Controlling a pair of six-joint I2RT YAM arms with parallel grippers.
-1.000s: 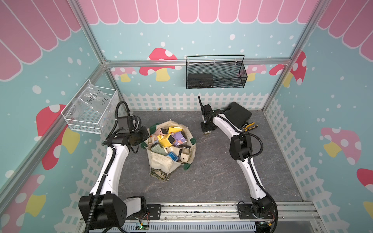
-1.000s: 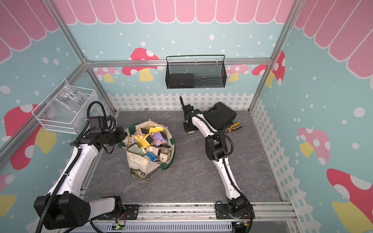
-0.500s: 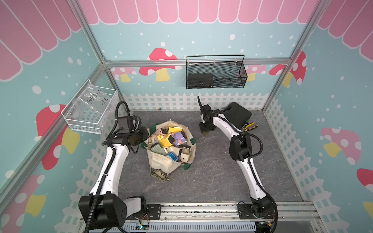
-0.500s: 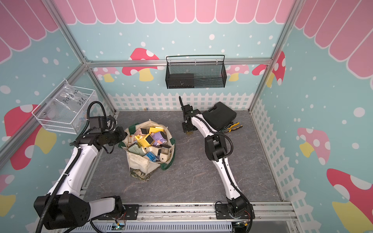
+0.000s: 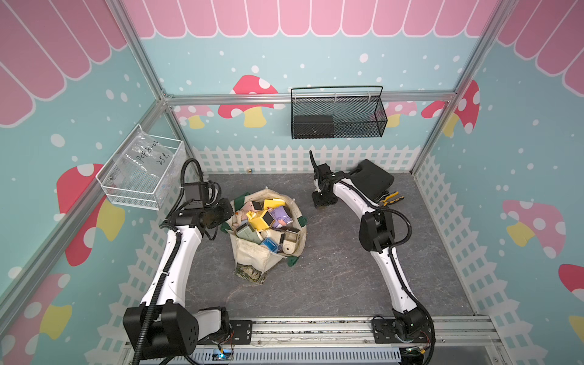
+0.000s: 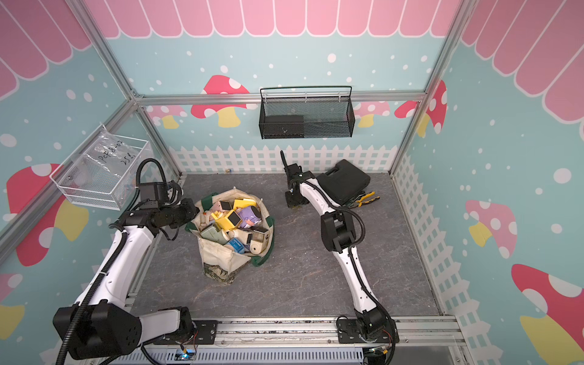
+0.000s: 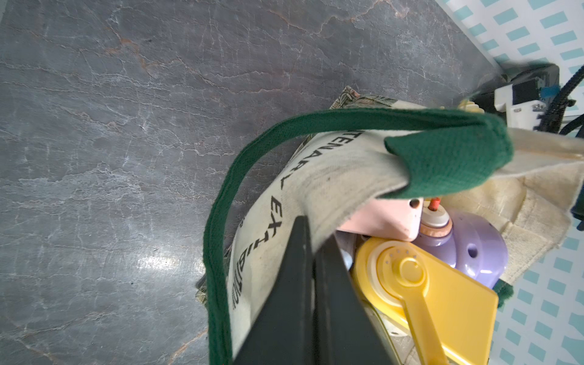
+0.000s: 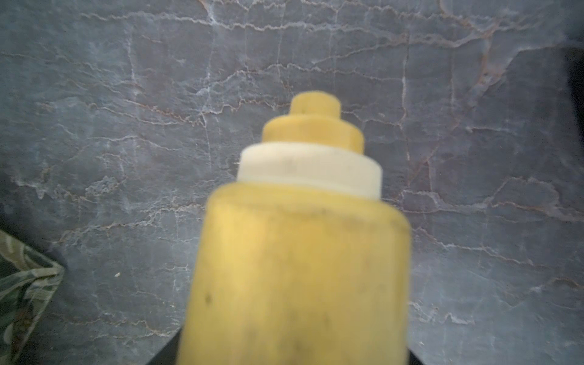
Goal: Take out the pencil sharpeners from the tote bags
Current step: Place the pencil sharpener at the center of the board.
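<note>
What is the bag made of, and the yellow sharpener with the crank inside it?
The tote bag looks like cotton canvas, matte cream: a coarse weave and soft folds show. Its green strap seems to be thick woven webbing, ribbed. The yellow pencil sharpener looks like hard moulded plastic, smooth with a slight sheen and crisp edges.

Cream, green-strapped tote bag (image 5: pixel 249 252) sits open on the table (image 5: pixel 331 268), heaped with pastel pencil sharpeners (image 5: pixel 260 220).

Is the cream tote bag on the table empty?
No, in both top views the tote bag is packed with pencil sharpeners, yellow, purple and blue among them.
</note>
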